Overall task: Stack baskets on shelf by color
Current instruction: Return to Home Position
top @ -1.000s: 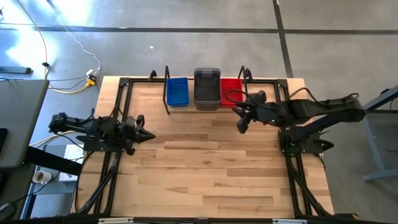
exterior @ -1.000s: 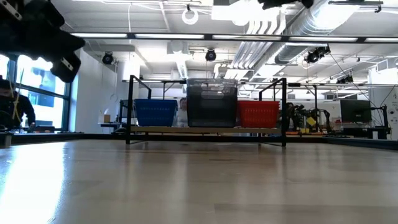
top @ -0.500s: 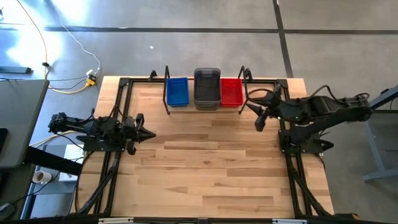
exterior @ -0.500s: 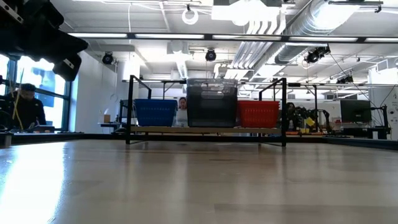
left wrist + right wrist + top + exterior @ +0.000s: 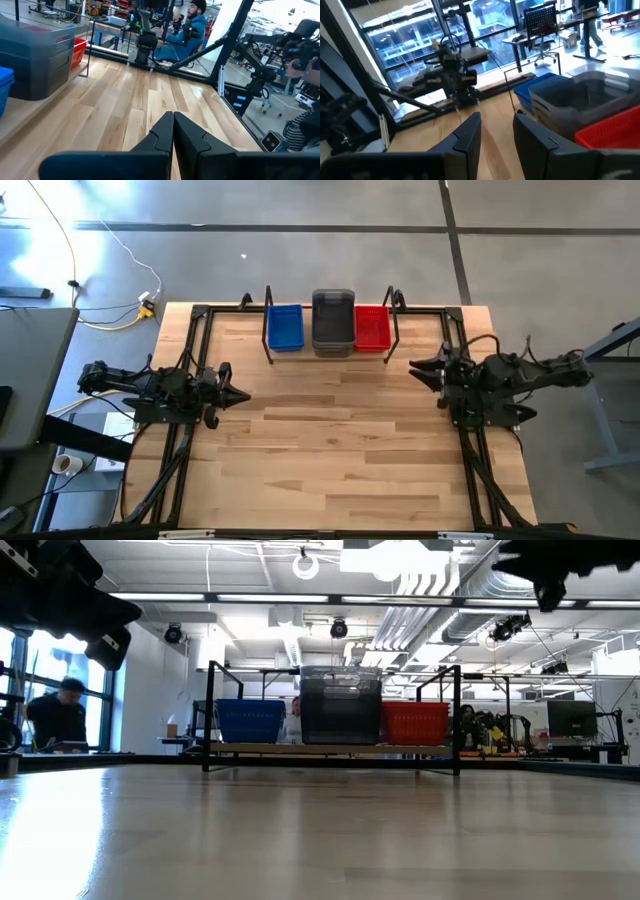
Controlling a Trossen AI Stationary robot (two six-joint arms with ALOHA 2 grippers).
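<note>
Blue, smoky-grey and red slotted plastic baskets (image 5: 333, 322) filled the far black wire shelf (image 5: 268, 340), stack counts indiscernible. At the worktop's (image 5: 330, 450) sides, left end effector (image 5: 245, 395) was closed, right end effector (image 5: 415, 369) parted, both empty.

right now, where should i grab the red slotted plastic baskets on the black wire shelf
Probably the front rim, coming from above: the red baskets have smoky grey baskets beside one long side and the shelf's end post by the other.

Ceiling ducts (image 5: 425, 582) run above a grey concrete floor (image 5: 320, 255).
</note>
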